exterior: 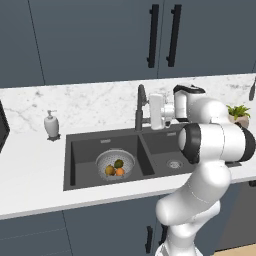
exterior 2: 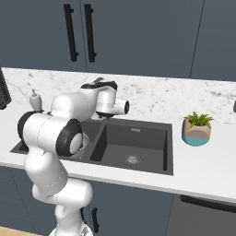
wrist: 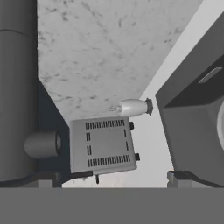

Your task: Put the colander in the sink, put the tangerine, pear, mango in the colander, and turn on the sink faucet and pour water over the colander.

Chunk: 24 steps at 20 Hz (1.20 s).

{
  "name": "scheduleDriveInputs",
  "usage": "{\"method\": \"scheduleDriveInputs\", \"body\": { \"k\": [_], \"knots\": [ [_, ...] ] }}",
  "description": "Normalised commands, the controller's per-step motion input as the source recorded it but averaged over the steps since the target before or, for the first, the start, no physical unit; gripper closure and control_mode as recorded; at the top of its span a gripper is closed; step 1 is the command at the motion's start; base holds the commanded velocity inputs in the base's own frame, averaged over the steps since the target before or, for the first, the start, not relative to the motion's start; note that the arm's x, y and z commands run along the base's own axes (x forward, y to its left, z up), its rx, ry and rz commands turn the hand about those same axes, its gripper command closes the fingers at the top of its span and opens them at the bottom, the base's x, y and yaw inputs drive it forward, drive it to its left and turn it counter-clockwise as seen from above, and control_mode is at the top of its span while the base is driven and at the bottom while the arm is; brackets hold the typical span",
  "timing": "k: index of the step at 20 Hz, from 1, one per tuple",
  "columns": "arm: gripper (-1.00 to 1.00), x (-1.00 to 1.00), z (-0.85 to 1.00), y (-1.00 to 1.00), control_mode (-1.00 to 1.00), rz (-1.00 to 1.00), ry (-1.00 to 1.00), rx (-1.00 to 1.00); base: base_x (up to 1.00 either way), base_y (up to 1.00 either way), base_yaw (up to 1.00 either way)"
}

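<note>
Charcoal and double-basined, the sink (exterior: 80,155) is set into a white marbled tabletop (exterior: 30,170) below dark blue cabinets with black handles. Its left basin holds the perforated silver colander (exterior: 115,165), and inside that lie 3 fruits: the orange tangerine (exterior: 120,172), the yellowish pear (exterior: 109,170) and the darker green mango (exterior: 118,163), all close together. The white robot arm reaches in from the right side, its hand raised behind the divider between the 2 basins, just beside the tall dark sink faucet (exterior: 140,107). In the hand view the faucet's thick column (wrist: 17,87) and a short side stub stand at the left edge, with the jaws spread wide apart, gripping nothing, 1 dark tip (wrist: 46,177) close to the column. A white soap dispenser (exterior: 51,125) stands on the tabletop to the left of the sink, with a grey toaster (wrist: 103,144) beyond it, while a small potted plant (exterior 2: 197,129) sits to the sink's right.
</note>
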Motion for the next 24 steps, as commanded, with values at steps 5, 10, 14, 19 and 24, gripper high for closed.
{"method": "scheduleDriveInputs", "body": {
  "k": [5,10,14,19,24],
  "knots": [
    [-1.0,0.41,0.0,0.05,-1.0,-0.08,0.0,0.0,0.0,0.0,0.0],
    [-1.0,0.43,0.0,0.06,-1.0,-0.14,0.0,0.0,0.0,0.0,0.0],
    [-1.0,0.41,0.0,0.09,-1.0,-0.17,0.0,0.0,0.0,0.0,0.0],
    [-1.0,0.44,0.03,0.0,-1.0,-0.16,0.04,0.0,0.0,0.0,0.0],
    [-1.0,0.44,0.14,-0.07,-1.0,-0.14,0.13,0.0,0.0,0.0,0.0]
  ]
}}
